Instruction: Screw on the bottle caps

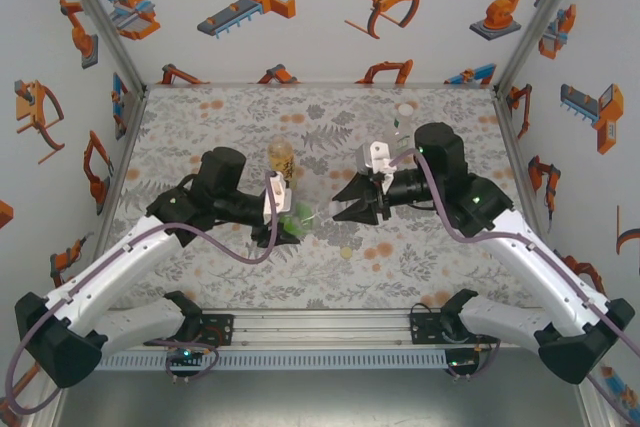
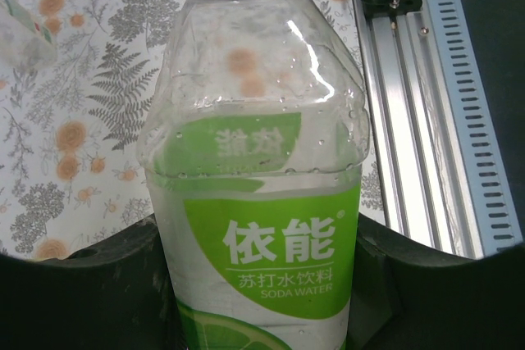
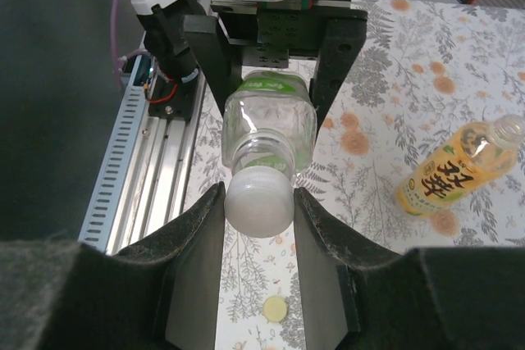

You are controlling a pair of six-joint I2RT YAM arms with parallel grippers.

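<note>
Over the middle of the worktop (image 1: 440,267), toward its near edge, a clear green-labelled bottle (image 3: 271,125) is held level, clamped in the left tool (image 1: 283,222). Its neck is thus presented to the right tool (image 1: 345,212), which is closed on the whitish cap (image 3: 259,201) at the mouth, apparently for threading. A yellowish cap (image 3: 275,309) is seen loose beneath.

We see a clear bottle (image 2: 262,161) of glossy plastic with a shiny green label (image 2: 271,243), a white cap (image 3: 259,200) of smooth, matt plastic, a rail (image 2: 414,120) of brushed, ribbed metal, and a mat (image 2: 49,202) with a flat, matt print.
</note>
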